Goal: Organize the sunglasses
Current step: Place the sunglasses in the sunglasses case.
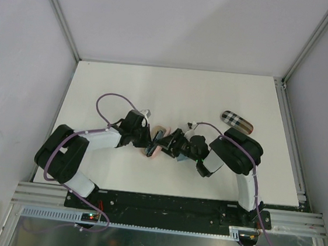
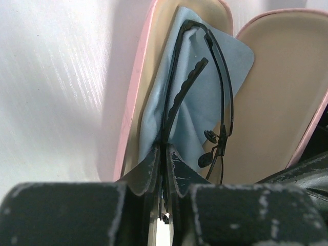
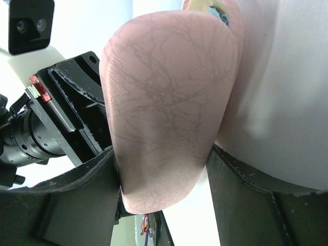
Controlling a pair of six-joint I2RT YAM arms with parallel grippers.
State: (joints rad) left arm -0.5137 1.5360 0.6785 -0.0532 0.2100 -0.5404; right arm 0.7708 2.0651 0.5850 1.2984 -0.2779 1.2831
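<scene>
White bench (image 1: pixel 213 99): left hand (image 2: pixel 164 154) pinches wire sunglasses (image 2: pixel 224 102) lying just ahead on blue cloth (image 2: pixel 205 77) inside pink case (image 2: pixel 271 92); right hand (image 3: pixel 163 154) clamps that case. Pulling back may drag the cloth out.

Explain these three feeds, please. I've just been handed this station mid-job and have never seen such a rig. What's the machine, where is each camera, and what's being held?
The machine is two robot arms bolted at the near edge of a white table. The overhead view looks down from behind them: left arm on the left, right arm on the right, meeting mid-table. A checkered case lies apart, beyond the right arm. The other two views come from cameras on the wrists. The left wrist view shows the left gripper pinched shut on thin dark-framed glasses, over a light blue cloth inside an open pink case. The right wrist view shows the right gripper clamping that case's outer shell from both sides.
</scene>
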